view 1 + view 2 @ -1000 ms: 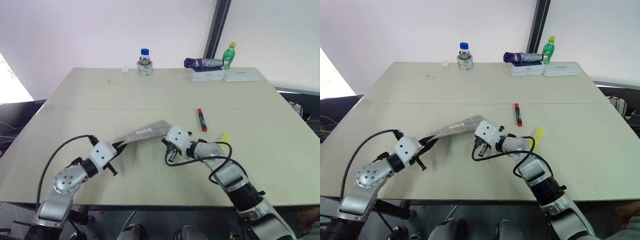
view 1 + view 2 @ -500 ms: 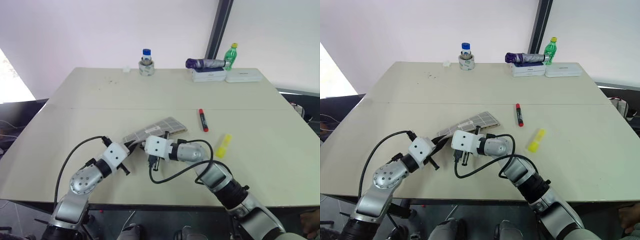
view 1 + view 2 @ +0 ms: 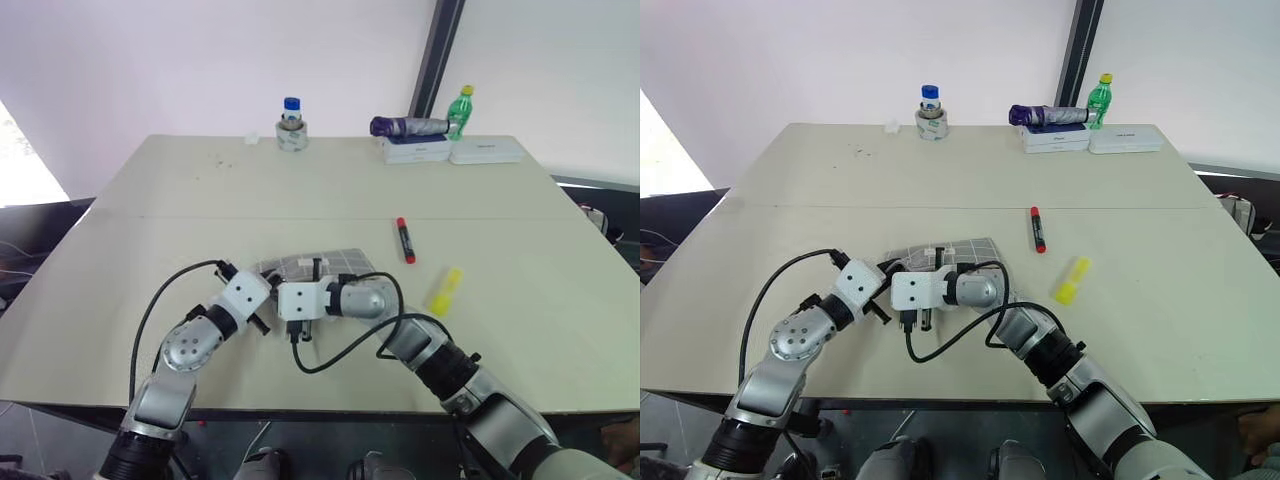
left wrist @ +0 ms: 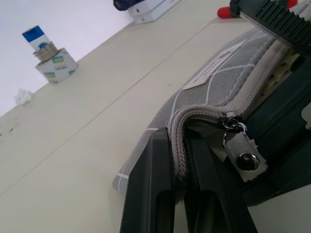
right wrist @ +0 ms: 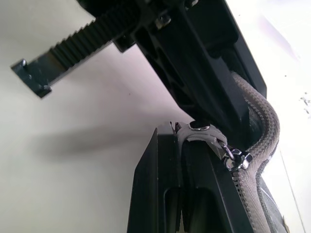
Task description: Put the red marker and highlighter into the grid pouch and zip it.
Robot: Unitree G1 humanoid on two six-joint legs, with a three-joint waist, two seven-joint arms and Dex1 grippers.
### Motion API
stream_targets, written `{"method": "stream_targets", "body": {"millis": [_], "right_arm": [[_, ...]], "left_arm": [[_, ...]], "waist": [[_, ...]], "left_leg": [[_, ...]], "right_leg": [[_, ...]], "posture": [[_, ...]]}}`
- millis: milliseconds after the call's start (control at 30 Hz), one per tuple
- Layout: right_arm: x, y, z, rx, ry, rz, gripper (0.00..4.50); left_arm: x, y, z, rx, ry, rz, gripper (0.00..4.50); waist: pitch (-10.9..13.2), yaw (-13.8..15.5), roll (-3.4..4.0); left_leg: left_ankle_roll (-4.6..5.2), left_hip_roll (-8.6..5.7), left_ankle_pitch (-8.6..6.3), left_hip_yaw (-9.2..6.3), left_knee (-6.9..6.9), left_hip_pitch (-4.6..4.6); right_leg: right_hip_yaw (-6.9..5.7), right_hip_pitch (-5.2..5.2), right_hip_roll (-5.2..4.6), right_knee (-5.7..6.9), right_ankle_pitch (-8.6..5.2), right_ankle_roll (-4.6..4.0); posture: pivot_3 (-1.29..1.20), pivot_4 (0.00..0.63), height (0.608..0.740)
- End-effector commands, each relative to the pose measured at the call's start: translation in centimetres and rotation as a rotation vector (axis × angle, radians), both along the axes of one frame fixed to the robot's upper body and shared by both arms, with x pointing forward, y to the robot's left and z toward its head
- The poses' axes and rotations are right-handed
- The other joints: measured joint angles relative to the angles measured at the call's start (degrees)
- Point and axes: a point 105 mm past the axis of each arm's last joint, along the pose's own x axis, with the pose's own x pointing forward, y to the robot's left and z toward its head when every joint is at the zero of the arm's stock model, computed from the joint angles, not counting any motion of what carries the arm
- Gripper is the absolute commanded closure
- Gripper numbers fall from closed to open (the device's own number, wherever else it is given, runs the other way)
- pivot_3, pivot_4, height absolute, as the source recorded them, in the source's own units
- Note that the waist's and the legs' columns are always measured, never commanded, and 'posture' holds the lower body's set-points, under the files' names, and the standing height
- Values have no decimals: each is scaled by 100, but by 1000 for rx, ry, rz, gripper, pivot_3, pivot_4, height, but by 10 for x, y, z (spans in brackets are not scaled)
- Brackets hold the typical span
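Now, head views: the grid pouch (image 3: 318, 268) is seen near the front middle of the table (image 3: 200, 200), with both grippers met at its near-left corner. The red marker (image 3: 403, 240) and the highlighter (image 3: 446, 290) are seen lying on the table to the right of the pouch, well apart from it and outside it.
Change since a second ago: the right gripper (image 3: 297, 322) has been carried from the pouch's right end across to its left end, beside the left gripper (image 3: 262, 318), and the pouch has been drawn a little rightward with the left arm.
Left wrist view: the left gripper (image 4: 179, 194) is seen pinched shut on the pouch's zipper edge, the grey tape held between its fingers (image 4: 150, 189). The metal zipper pull (image 4: 240, 153) is seen just beside them.
Right wrist view: the right gripper (image 5: 180, 194) is seen clamped on the zipper pull (image 5: 206, 138), the zipper teeth running away from it.
Meaning for the task: the slider appears to have been dragged along the zipper, so the pouch is probably being opened. Both pens are yet to be loaded, and zipping shut remains.
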Motion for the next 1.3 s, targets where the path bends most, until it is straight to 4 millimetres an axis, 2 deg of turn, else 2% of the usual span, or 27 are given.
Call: {"method": "stream_targets", "body": {"millis": [33,233,533,700,900,1000,1133,1300], "right_arm": [[-3,9,22,46,-50,55,4469],[-6,8,22,31,-65,81,4469],[-30,25,12,-22,-76,221,4469],[-29,23,9,-44,-88,225,4469],[-17,14,22,33,-62,145,4469],[-17,6,30,92,-20,131,3653],[-28,-14,25,56,82,147,1777],[-24,-49,40,121,164,62,1777]], "left_arm": [[-13,-5,7,59,-57,-78,4500],[-22,8,-2,151,-60,-91,4500],[-19,-21,-13,146,-29,-146,4500],[-18,-23,-11,113,-24,-135,4500],[-16,-7,-6,86,-25,-95,4500],[-15,-1,-1,48,-24,-75,4500],[-12,10,7,-26,-19,-39,4500],[-8,25,11,-93,-8,2,4500]], "waist": [[0,-13,0],[0,-16,1],[0,5,1],[0,1,1],[0,1,0],[0,2,0],[0,9,0],[1,15,-1]], "left_leg": [[0,0,0,0,-1,0],[-2,2,1,0,-4,0],[-1,0,1,0,-2,0],[-2,1,1,0,-2,0],[-2,1,1,0,-2,0],[-2,1,1,-1,-2,0],[-1,1,0,-1,-1,0],[0,1,0,-3,1,0]], "right_leg": [[0,0,0,0,0,0],[0,-3,-1,0,0,-1],[0,-2,-2,0,0,-1],[0,-2,-1,1,0,-1],[0,-1,-1,0,0,-1],[0,-1,-1,0,0,-1],[0,0,-3,0,0,-1],[0,1,-3,0,0,-1]], "posture": [[0,150,737],[0,150,737],[0,150,737],[0,150,737],[0,150,737],[0,150,737],[0,150,737],[0,150,737]]}}
